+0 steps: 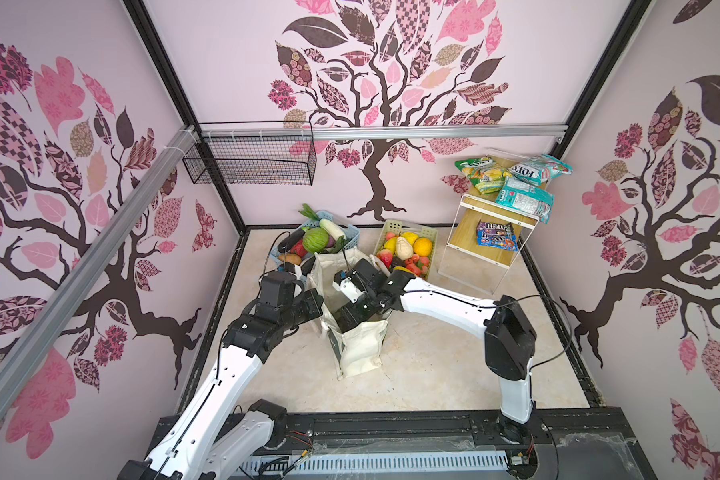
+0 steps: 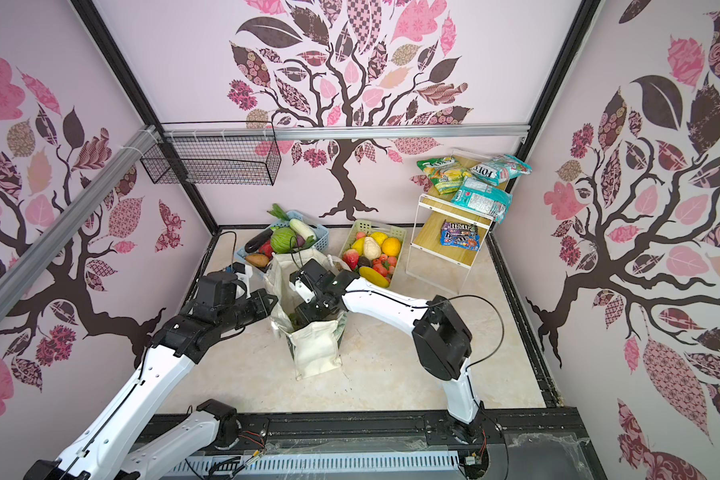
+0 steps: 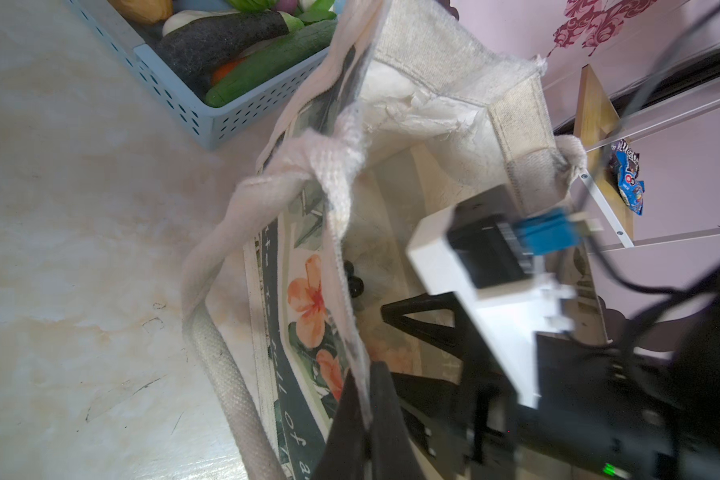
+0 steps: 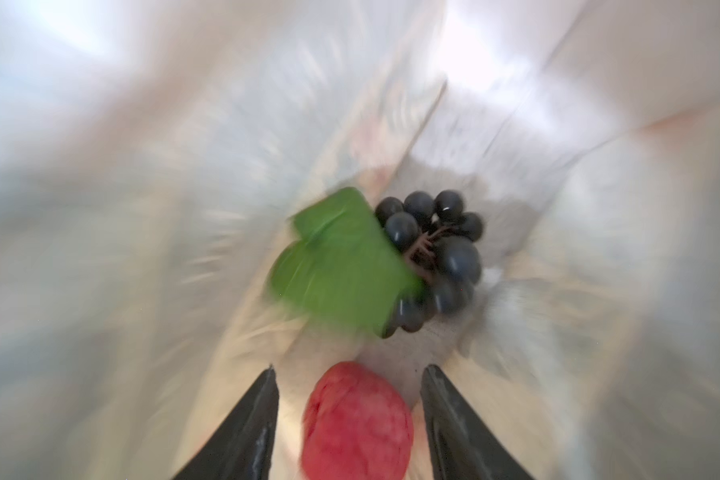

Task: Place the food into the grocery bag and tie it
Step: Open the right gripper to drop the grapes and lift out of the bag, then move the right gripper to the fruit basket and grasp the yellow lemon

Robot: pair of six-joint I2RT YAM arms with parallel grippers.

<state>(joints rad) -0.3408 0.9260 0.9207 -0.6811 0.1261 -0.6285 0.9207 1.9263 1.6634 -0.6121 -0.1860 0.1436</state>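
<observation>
Right gripper [image 4: 352, 367] is down inside the grocery bag [image 1: 360, 345]. Its jaws are apart, and a red round fruit [image 4: 358, 424] sits between the fingers with a gap on each side, so I read it as gripping nothing. That wrist view is blurred.

The dark grape bunch [image 4: 445, 253] with its green leaf [image 4: 341, 266] lies on the bag's floor just past the fruit.

Left gripper [image 3: 366, 368] is closed, pinching the bag's rim on the printed side, and I see fabric running between its fingers.

The bag stands upright with its mouth open in the middle of the tabletop [image 1: 433, 374], just in front of both baskets. The cabbage [image 1: 316, 240] and radish [image 1: 331, 228] are in the blue basket [image 1: 348, 237] behind the bag on the left. The banana [image 2: 373, 277] is at the near edge of the pale-green basket [image 1: 429, 232], right beside the right arm. The blue M&M's packet [image 1: 497, 240] lies on the lower board of the shelf [image 1: 466, 232] at far right, well apart from the bag.
</observation>
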